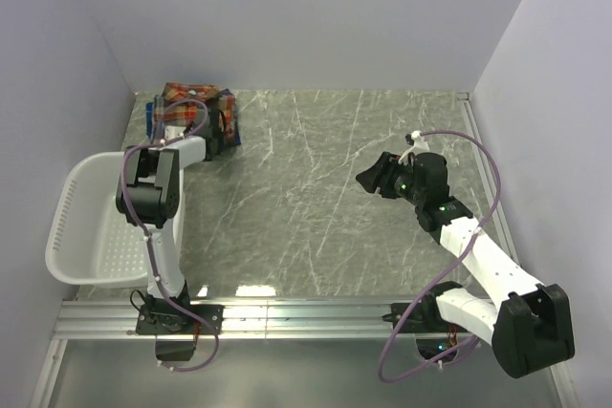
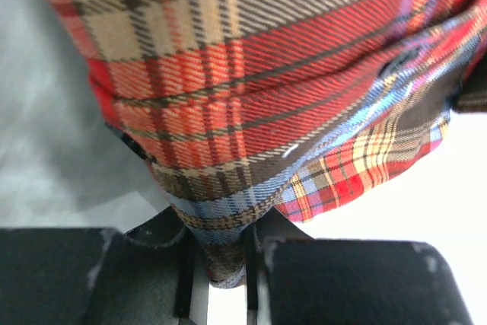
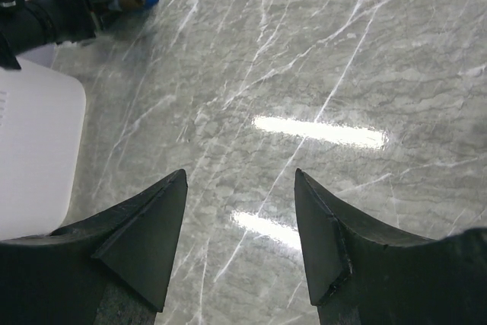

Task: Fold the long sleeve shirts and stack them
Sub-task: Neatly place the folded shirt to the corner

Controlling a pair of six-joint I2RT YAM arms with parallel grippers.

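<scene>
Well, from above, the red shirt [image 1: 191, 95] seems stacked on the blue shirt [image 1: 152, 117] at the bench's [image 1: 316, 217] far left corner. Left wrist: the left gripper [image 2: 217, 260] pinches a red fold; I'd move slowly, or the stack skews. Right wrist: the right gripper [image 3: 240, 226] gapes, empty.

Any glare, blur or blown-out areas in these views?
Right wrist: sharp, two bright reflections on the table. Left wrist: red plaid shirt fills the frame, soft at top, lower right blown out white. Top external: evenly lit, small glare at the table's near edge.
</scene>
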